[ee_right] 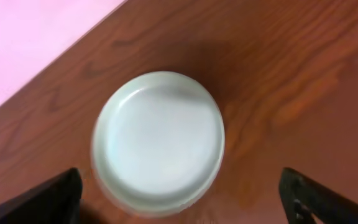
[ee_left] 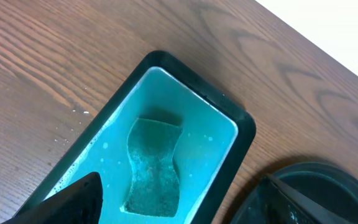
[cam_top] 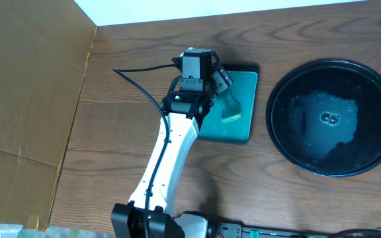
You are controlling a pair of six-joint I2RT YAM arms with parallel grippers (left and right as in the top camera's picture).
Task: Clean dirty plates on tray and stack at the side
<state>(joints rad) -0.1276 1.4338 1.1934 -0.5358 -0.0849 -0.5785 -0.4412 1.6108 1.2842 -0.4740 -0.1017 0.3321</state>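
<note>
A round white plate (ee_right: 158, 140) lies flat on the brown table in the right wrist view. My right gripper (ee_right: 179, 190) hangs above its near edge, open wide, both fingers clear of the plate. Whether other plates lie under it I cannot tell. The black tray (cam_top: 369, 79) sits at the right of the table with only a film of water and no plates on it; its rim (ee_left: 319, 171) also shows in the left wrist view. My left gripper (cam_top: 222, 82) hovers open over a green sponge (ee_left: 154, 168) lying in a teal tray (ee_left: 225, 127). The right arm is outside the overhead view.
The teal tray (cam_top: 243, 86) with the sponge (cam_top: 232, 114) stands left of the black tray. A cardboard wall (cam_top: 25, 99) borders the table's left side. A black cable (cam_top: 141, 82) trails from the left arm.
</note>
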